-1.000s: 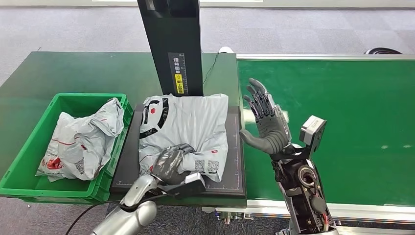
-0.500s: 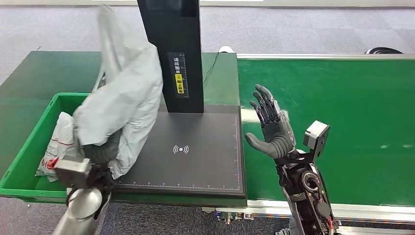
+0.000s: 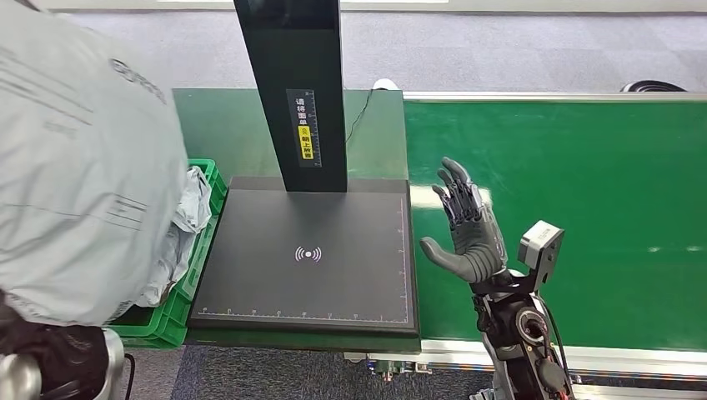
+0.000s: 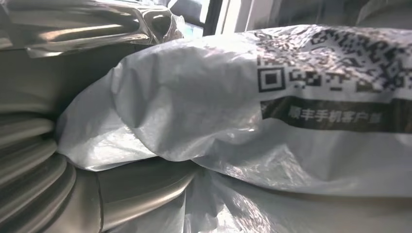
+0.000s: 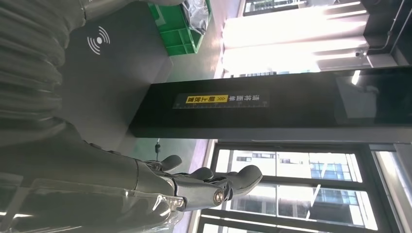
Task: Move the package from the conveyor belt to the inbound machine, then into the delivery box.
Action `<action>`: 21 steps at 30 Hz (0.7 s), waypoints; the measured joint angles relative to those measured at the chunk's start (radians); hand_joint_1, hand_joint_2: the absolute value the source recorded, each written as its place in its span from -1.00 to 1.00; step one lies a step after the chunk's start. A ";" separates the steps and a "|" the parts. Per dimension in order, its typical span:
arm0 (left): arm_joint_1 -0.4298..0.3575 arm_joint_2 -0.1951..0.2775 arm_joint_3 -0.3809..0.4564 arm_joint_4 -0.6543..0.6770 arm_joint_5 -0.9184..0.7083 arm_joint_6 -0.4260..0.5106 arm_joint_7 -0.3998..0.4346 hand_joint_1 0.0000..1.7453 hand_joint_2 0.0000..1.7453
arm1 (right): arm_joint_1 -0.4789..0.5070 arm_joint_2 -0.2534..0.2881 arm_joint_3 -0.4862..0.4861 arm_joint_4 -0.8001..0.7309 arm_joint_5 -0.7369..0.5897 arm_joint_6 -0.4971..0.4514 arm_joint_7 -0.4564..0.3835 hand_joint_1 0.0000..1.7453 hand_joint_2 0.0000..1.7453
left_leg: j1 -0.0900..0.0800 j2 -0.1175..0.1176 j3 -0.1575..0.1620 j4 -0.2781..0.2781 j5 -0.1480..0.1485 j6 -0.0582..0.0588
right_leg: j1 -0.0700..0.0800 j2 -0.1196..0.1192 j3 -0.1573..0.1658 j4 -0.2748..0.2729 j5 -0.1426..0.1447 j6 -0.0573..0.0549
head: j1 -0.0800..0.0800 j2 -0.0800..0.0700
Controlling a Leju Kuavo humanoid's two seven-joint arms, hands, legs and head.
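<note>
Holding the grey package (image 3: 79, 167) in my left hand (image 3: 50, 354), I have it raised above the green delivery box (image 3: 179, 304). My right hand (image 3: 468, 229) hovers spread, holding nothing, over the conveyor belt (image 3: 600, 192) beside the inbound machine (image 3: 308, 250).

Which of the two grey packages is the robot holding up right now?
The big package filling the head view's left side, gripped from below by the left hand. The other package lies in the green bin.

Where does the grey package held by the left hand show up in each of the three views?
Head view: package fills the left side, lifted above the green bin.
Left wrist view: package up close, its printed code visible.
Right wrist view: I cannot make it out.
Shared landmark: the black scanner pad.
</note>
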 joint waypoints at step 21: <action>-0.004 -0.066 0.452 0.106 -0.436 0.426 0.123 0.00 1.00 | 0.112 0.001 -0.034 -0.108 0.005 -0.042 0.016 -1.00 1.00 | 0.000 0.000 0.001 0.000 0.000 0.000 | 0.000 0.000 0.000 0.000 -0.001 0.000 | 0.000 0.000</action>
